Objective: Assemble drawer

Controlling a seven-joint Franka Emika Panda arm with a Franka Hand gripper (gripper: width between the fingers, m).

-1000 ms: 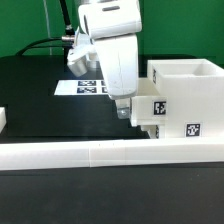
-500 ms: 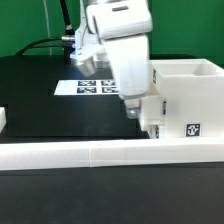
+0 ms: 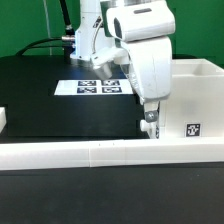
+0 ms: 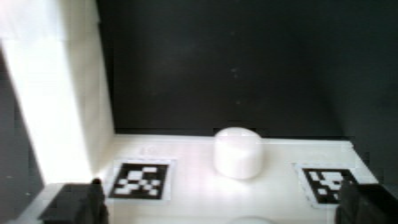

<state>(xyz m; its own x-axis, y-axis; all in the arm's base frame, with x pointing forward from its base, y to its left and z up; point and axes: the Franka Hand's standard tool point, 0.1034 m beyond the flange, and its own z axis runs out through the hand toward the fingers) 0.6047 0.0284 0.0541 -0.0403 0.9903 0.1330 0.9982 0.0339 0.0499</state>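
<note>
While the arm hides most of the tray [image 4: 228,172], the fingers [image 3: 150,124] spread wide above its knob [image 4: 238,151].

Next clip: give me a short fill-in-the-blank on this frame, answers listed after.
1. In the exterior view, the gripper hangs in front of the white ____.
2. The marker board lies flat on the ____ table.
3. In the wrist view, the rounded knob sits between two square ____.

Answers: housing; black; tags
</note>
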